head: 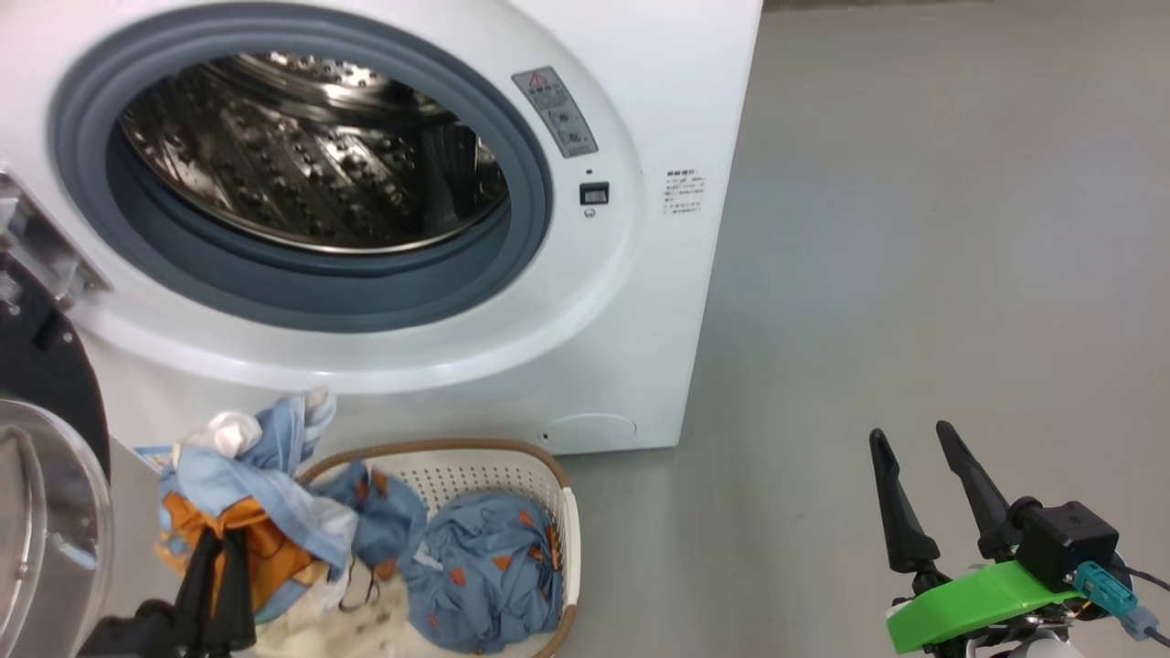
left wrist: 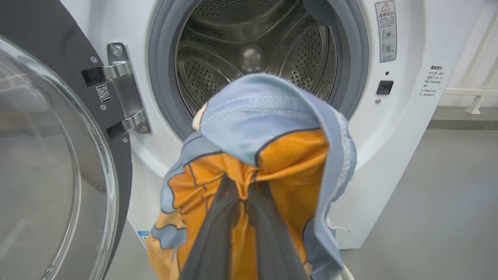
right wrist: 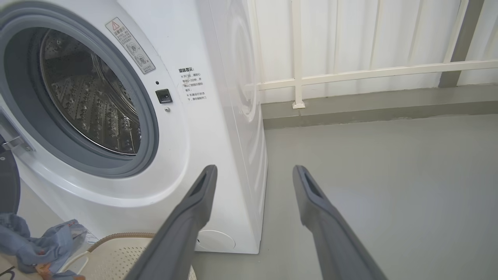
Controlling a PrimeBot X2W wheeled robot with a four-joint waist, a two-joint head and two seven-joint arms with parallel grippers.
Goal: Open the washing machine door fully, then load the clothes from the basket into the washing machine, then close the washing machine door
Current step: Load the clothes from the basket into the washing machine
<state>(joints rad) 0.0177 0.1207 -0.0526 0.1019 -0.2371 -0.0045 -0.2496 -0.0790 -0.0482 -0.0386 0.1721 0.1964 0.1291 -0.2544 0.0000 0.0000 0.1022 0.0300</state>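
Nearest the lens, left gripper (left wrist: 239, 186) has its dark fingers (left wrist: 212, 233) pinched together on a blue & orange piece of the clothes (left wrist: 253, 116), held up over the left end of the basket (head: 457, 475), in front of & below the drum mouth. White washing machine (head: 640, 302) fills the far left, w/ steel drum (head: 311, 155) ringed by grey gasket (head: 311, 292). Black-rimmed washing machine door (head: 41, 512) stands swung wide open at left on its hinge (left wrist: 124, 85). Basket sits on grey floor (head: 914, 228) just beside the machine's front, the rest of the clothes heaped in it & spilling over its left rim. At near right, right gripper (head: 910, 432) hovers well apart from the basket, fingers spread apart over the floor.
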